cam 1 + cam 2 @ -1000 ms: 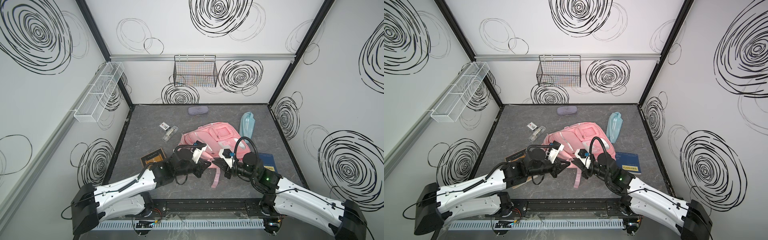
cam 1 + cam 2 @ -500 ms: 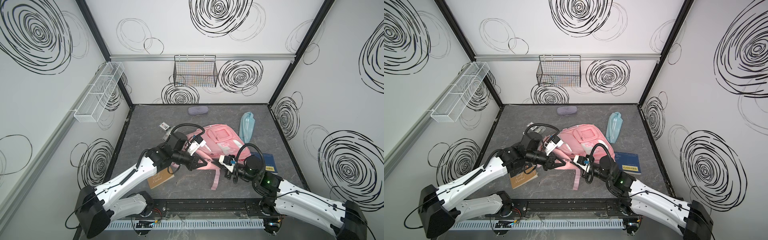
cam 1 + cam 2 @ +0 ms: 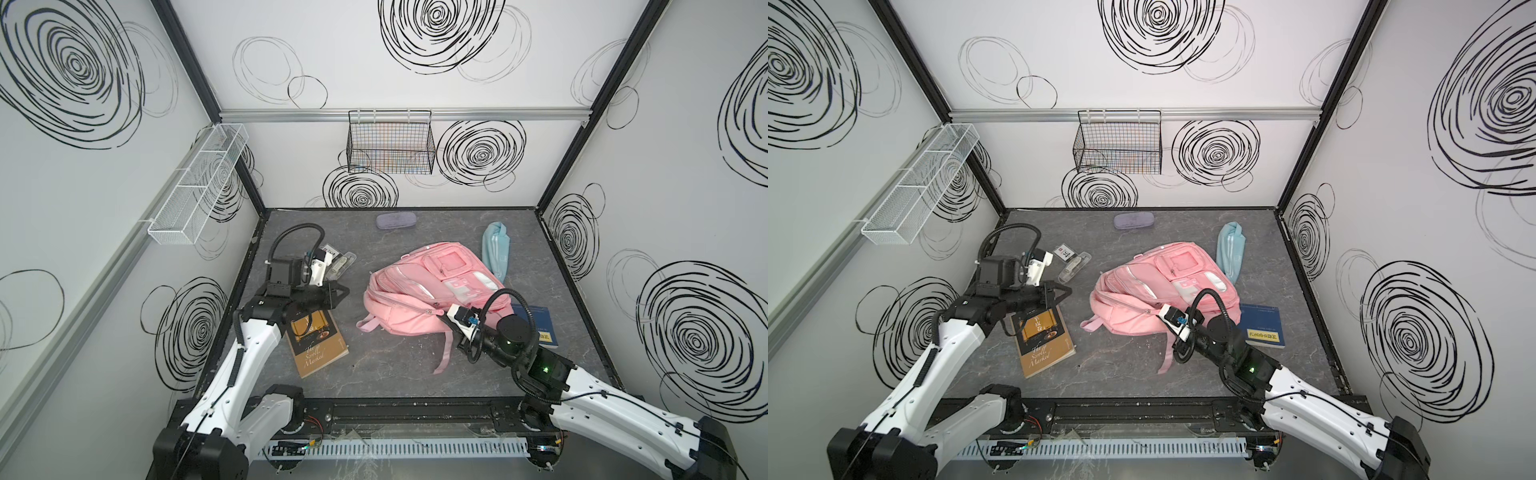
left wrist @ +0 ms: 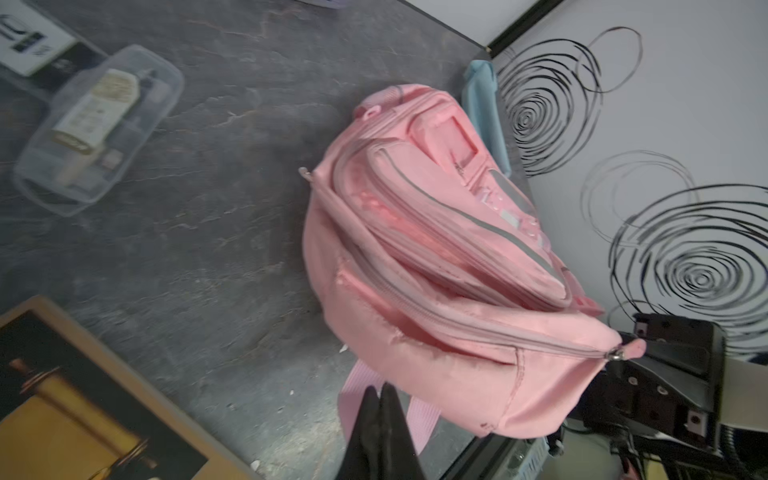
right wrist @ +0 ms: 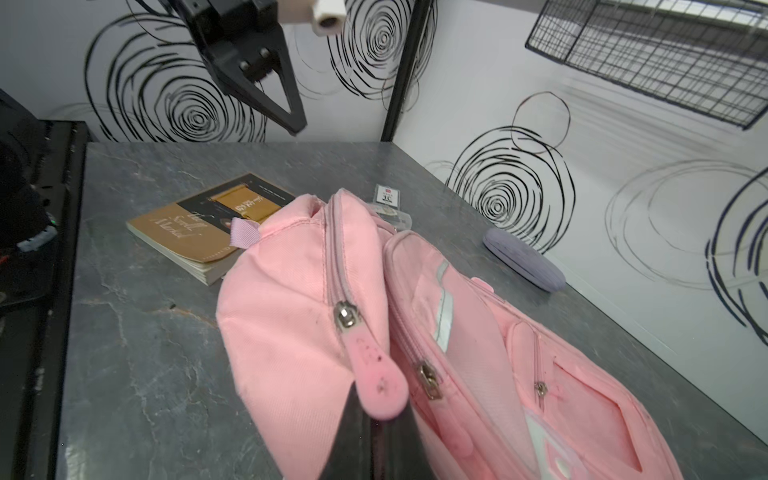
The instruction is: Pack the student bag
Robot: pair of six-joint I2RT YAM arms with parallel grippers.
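Pink rubbery zipper pull point(image 5: 380, 386) is pinched between the closed jaws of our right gripper point(image 5: 376, 415), at the end of the main zipper on the big pink fabric student bag point(image 3: 432, 291). We reckon that grip is there to run the zip back and open the main compartment, since the zipper looks shut all the way and the loose stuff all lies outside. The bag lies mid-tabletop point(image 3: 395, 374), front pockets up.

Our left gripper point(image 3: 345, 290) is closed too, holding nothing, hanging in the air by the far end of the brown paperback book point(image 3: 318, 349), well apart from the bag.

Hard to make out: the dark blue book point(image 3: 538, 328) is half hidden behind the right arm, the light-blue zip pouch point(image 3: 495, 253) tucks partly behind the bag, and we can only partly tell what's inside the clear plastic case point(image 3: 341, 266).
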